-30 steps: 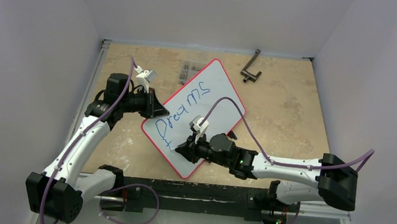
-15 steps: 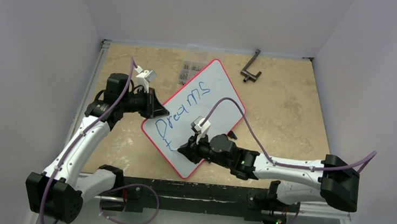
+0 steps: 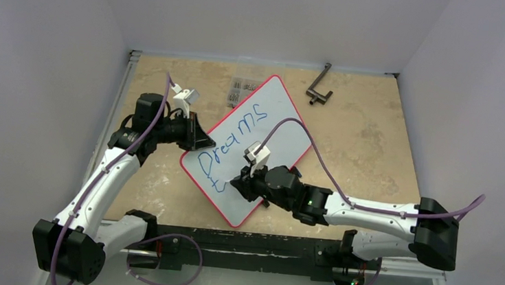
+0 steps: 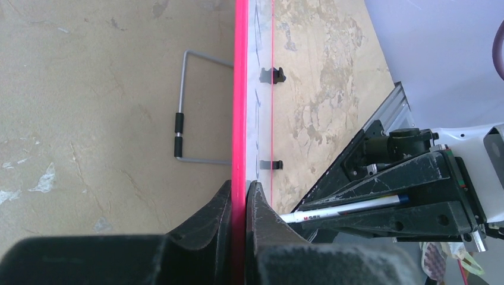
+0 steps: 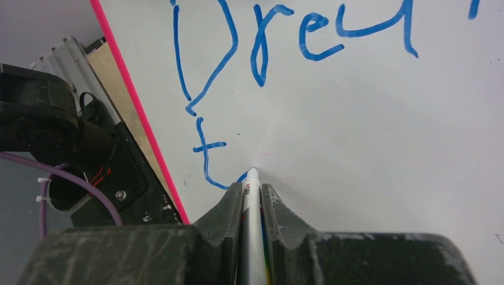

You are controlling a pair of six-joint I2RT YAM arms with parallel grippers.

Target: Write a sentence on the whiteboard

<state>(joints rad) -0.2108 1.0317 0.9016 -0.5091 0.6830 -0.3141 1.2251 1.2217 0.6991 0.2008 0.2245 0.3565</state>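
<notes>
- The whiteboard [image 3: 279,102] lies slantwise in the middle of the desk [image 3: 374,139], white with rounded corners and a thin red rim
- The sentence [image 3: 233,137] is in loose blue handwriting: "Dreams" on the upper line, and a lone "t" with a short stroke after it below
- The left gripper [image 3: 201,141] is clamped tight on the red rim at the board's left corner
- The right gripper [image 3: 238,182] is closed on a marker [image 5: 251,202], whose tip meets the white surface just beside the "t"
</notes>
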